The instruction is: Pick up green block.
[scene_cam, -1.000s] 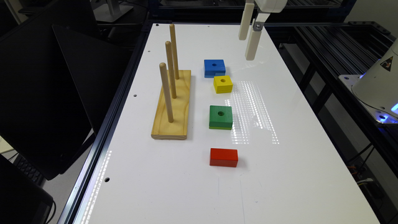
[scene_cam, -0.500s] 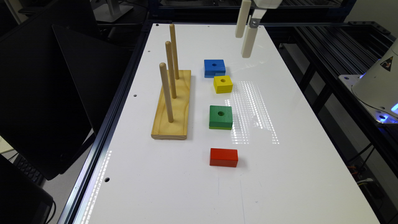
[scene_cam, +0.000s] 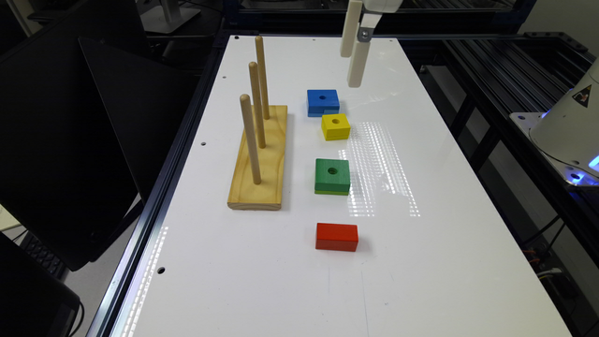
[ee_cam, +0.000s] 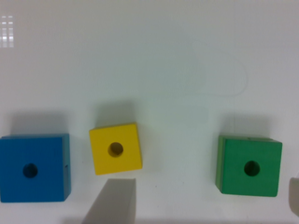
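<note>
Fingers wide apart, empty, above table; green block w/ centre hole, untouched.

Glossy white table, bare-wood peg stand.

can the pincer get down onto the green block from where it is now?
Probably yes. The square green wooden block with the round hole lies alone on the white table, apart from the yellow holed cube and red block. The pincer hangs above, nothing between.
</note>
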`<action>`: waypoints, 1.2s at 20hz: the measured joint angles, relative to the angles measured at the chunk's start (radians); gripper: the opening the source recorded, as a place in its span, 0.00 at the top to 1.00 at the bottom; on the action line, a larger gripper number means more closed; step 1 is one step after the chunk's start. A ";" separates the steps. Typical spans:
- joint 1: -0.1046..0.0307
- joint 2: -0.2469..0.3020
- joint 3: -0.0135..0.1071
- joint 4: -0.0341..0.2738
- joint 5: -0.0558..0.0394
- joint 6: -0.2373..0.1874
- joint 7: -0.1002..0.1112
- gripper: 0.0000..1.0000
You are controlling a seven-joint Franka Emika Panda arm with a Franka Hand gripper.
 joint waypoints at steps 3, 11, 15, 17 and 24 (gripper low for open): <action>0.000 0.022 0.021 0.023 0.0000 0.000 0.022 0.00; 0.000 0.076 0.087 0.082 0.0000 0.000 0.090 0.00; 0.000 0.089 0.099 0.096 0.0000 0.000 0.102 0.00; 0.000 0.091 0.100 0.098 0.0000 0.000 0.102 0.00; 0.000 0.093 0.101 0.105 0.0000 0.000 0.102 0.00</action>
